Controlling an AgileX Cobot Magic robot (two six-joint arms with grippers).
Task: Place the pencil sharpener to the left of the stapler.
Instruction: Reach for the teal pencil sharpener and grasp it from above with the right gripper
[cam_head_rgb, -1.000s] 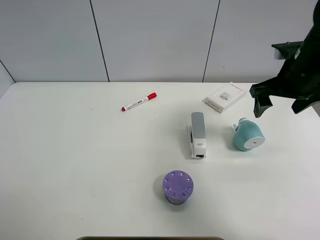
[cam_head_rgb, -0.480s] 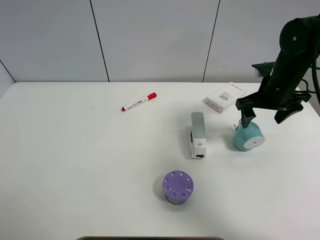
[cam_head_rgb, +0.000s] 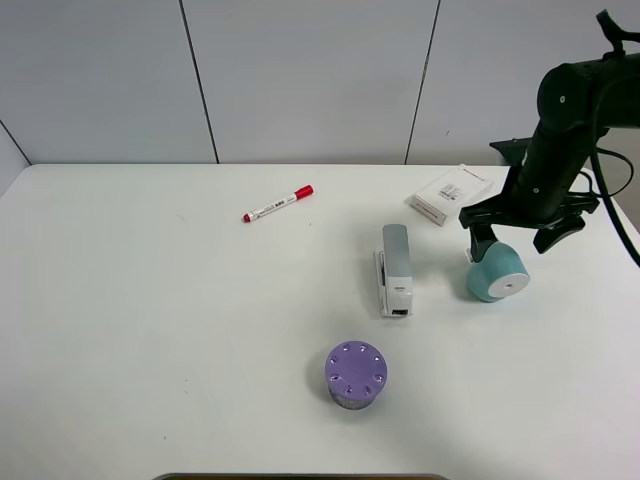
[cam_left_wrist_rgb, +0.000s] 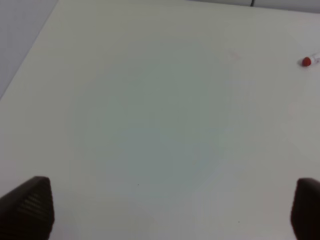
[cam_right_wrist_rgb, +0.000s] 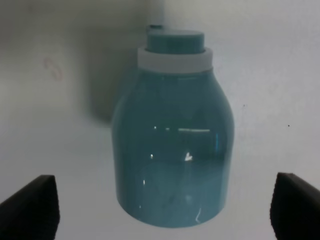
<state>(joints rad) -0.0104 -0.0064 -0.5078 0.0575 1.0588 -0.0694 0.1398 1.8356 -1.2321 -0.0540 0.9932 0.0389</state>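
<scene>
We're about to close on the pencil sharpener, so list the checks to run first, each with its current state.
1. The right end effector is open: ok, jaws wide apart, holding nothing.
2. The pencil sharpener is centred between the fingertips: ok, the right wrist view shows it midway, with a gap on each side.
3. It sits apart from the stapler: ok, it lies on its side to the stapler's right.
4. Drop spot left of the stapler: ok, bare table; the marker and purple cylinder lie away from it.
5. Low enough to grip: not yet, still coming down.
6. The left end effector is out of the way: ok, open over bare table.
</scene>
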